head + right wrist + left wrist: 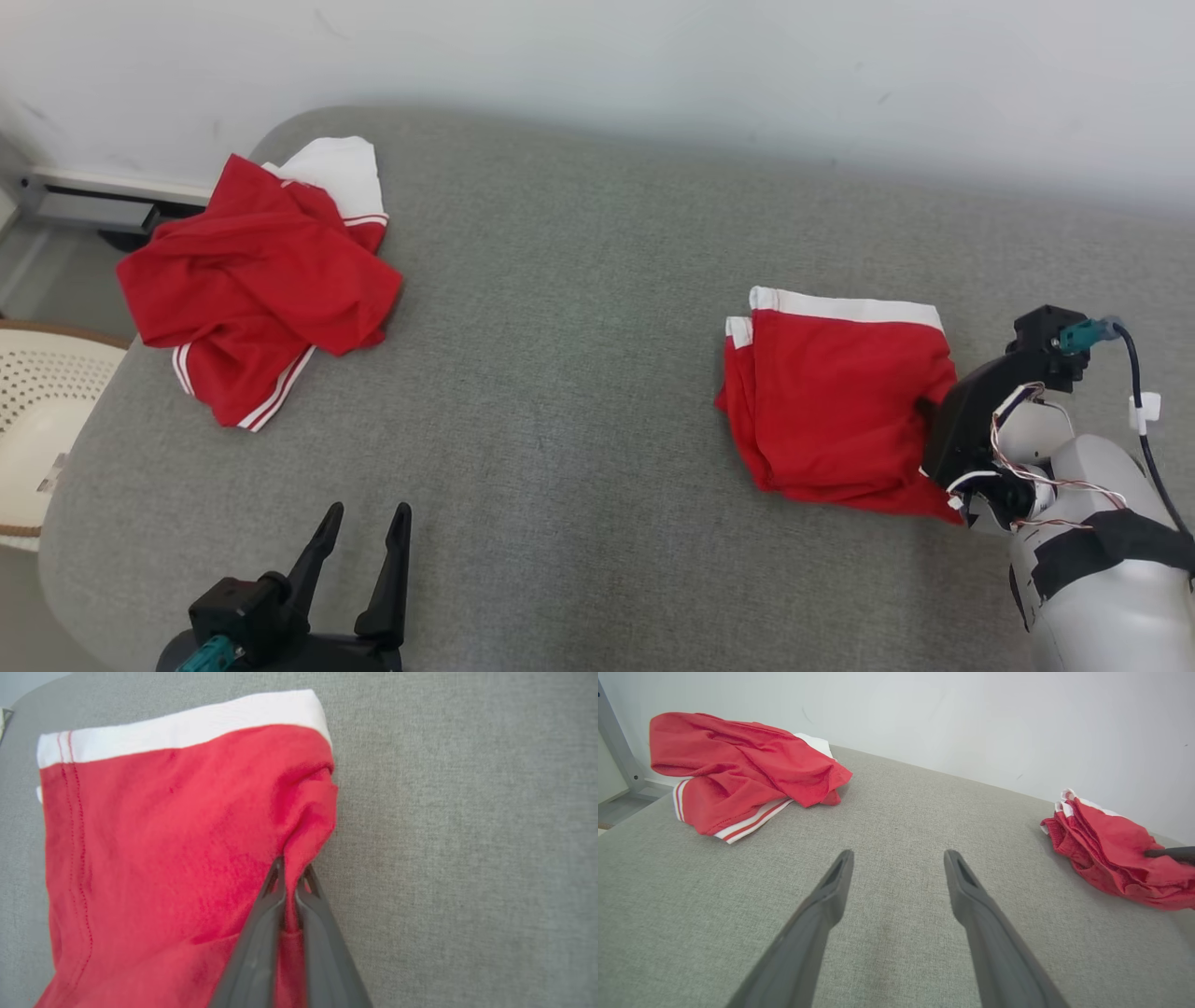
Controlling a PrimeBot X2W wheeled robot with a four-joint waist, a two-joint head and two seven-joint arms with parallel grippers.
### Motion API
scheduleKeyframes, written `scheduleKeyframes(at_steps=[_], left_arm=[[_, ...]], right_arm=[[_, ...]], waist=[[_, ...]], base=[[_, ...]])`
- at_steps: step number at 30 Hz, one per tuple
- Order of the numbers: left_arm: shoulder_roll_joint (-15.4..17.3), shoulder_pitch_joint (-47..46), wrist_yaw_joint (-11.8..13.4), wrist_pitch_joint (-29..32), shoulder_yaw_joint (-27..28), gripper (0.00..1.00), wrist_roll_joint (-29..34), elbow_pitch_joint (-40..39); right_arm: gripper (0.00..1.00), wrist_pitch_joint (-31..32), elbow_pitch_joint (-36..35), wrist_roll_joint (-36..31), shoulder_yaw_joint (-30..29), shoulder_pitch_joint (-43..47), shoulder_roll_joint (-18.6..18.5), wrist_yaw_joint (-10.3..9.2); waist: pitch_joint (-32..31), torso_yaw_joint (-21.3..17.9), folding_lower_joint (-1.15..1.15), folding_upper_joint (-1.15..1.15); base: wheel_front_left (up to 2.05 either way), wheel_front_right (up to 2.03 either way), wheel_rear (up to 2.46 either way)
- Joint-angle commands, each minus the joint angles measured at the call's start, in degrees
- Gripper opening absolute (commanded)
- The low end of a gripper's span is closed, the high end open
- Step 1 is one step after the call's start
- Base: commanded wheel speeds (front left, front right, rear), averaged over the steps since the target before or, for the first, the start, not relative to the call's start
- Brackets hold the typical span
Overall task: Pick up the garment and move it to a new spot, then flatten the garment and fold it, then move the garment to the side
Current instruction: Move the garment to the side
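Observation:
A folded red garment (pixel 836 401) with a white band lies on the right part of the grey cushion (pixel 579 373). My right gripper (pixel 292 872) is shut on a pinch of cloth at the garment's (pixel 163 858) right edge, and the same fingers (pixel 1171 853) press into the garment (pixel 1106 854) in the left wrist view. A second, crumpled red and white garment (pixel 257 280) lies at the cushion's far left corner. My left gripper (pixel 366 519) stands open over bare cushion at the near left, holding nothing, and its fingertips (pixel 840 863) stand wide apart.
A pale wall (pixel 653 65) runs behind the cushion. A cream perforated basket (pixel 33 411) stands beside the cushion's left edge. A grey baseboard fixture (pixel 93 201) sits on the floor at the far left. Bare cushion lies between the two garments.

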Motion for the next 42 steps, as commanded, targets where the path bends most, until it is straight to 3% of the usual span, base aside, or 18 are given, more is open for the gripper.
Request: scheduleKeyframes(at_steps=[1, 11, 18, 32, 42], left_arm=[[0.15, 0.22, 0.26, -0.34, 0.31, 1.0, -0.16, 0.06], [0.25, 0.92, 0.66, -0.51, 1.6, 1.0, -0.24, -1.03], [0.32, 0.08, 0.4, -0.58, 1.8, 1.0, 0.42, -1.68], [0.93, -2.88, 0.42, -0.6, 3.01, 1.0, 1.98, -3.21], [1.27, -5.07, -0.1, -0.6, 3.66, 1.0, 3.11, -4.56]], right_arm=[[0.0, -0.32, -0.99, -1.1, 0.45, 0.22, -0.26, -0.02], [0.0, 3.48, -8.8, -5.24, 2.85, 3.65, -0.34, -0.03], [0.0, 6.51, -11.72, -7.27, 4.36, 3.84, -2.73, -0.02], [0.0, 3.21, -8.94, -6.4, 6.99, -2.66, -10.99, -0.03], [0.0, -3.72, -3.88, -5.56, 11.95, -7.82, -19.32, -0.03]], waist=[[-0.67, -1.01, 0.0, 0.0], [-1.56, -7.9, 0.0, 0.0], [-0.15, -12.98, 0.0, 0.0], [6.35, -19.6, 0.0, 0.0], [10.52, -20.1, 0.0, 0.0]], base=[[0.0, 0.0, 0.0], [0.0, 0.0, 0.0], [0.0, 0.0, 0.0], [0.0, 0.0, 0.0], [0.0, 0.0, 0.0]])
